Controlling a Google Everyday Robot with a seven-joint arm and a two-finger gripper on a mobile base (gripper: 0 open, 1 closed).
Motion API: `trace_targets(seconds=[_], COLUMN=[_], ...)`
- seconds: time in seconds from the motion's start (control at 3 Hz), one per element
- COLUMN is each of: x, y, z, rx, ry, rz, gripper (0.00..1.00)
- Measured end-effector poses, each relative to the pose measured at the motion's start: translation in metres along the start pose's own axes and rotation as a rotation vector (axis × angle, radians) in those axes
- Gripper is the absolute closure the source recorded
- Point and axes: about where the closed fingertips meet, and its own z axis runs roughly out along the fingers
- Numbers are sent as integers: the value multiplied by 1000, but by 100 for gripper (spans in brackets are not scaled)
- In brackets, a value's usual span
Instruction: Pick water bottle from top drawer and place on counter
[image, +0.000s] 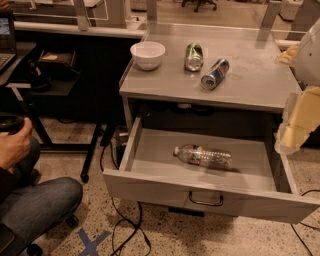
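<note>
Closest to us, at the right edge, the gripper (299, 120) hangs as a pale padded shape above the right wall of the top drawer (150, 187). Whether it is parted or closed we cannot tell, and we see nothing in its hold.

The water bottle (203, 155) lies on its side on the drawer floor. Its cap points left, and it sits about mid-drawer, apart from all four walls. We judge that this leaves room to come down across its body. Lying flat, though, it could roll toward the front panel or the back if nudged.

The drawer stands well out, so the bottle looks to lie forward of the front lip of the counter (255, 82), and we expect a straight lift to clear it.

On the counter a white bowl (147, 54) sits at the left, with a green can (194, 56) and a blue-and-silver can (215, 73) on their sides near the middle. The bare stretch to the right, on the gripper's side, seems to us the natural landing spot.

A seated person's knee (40, 202) is at lower left, well apart from the drawer corner.
</note>
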Motion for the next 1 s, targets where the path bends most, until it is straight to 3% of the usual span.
trace_targets(seconds=[0.33,0.67,1.0], x=[0,-25,-25], y=[0,-11,-11], z=[0,44,44], rx=[0,-5,-4], ry=[0,-23,-23], rz=[0,25,25], gripper=[0,0,0])
